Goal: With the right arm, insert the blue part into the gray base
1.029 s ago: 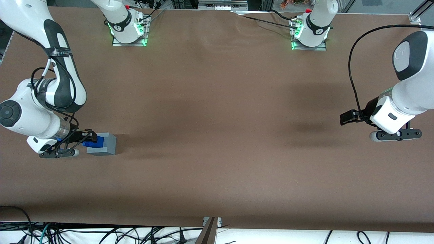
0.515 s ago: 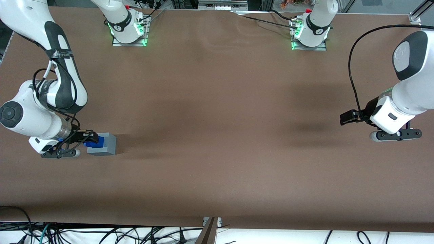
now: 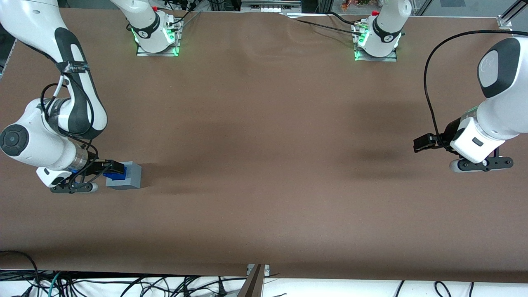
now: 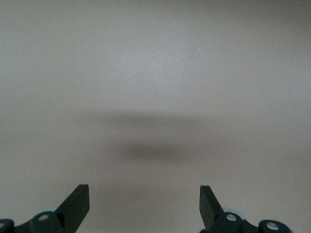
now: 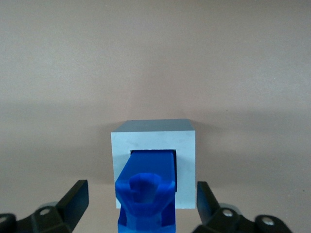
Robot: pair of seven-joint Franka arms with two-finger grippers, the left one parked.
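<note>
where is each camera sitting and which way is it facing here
Front view: high at the table's front edge, looking down on both arms; the gripper is at the gray base.
Right wrist view: on the working arm's wrist, looking past its spread fingers at the blue part standing in the base's socket.
Left wrist view: on the parked arm's wrist, showing bare table and its fingertips.
Front and right wrist views share the blue part and gray base.

A brown table filled the front view. Two metal mounting plates with green lights stood at its edge farthest from the camera. Black cables lay below the nearest edge.
</note>
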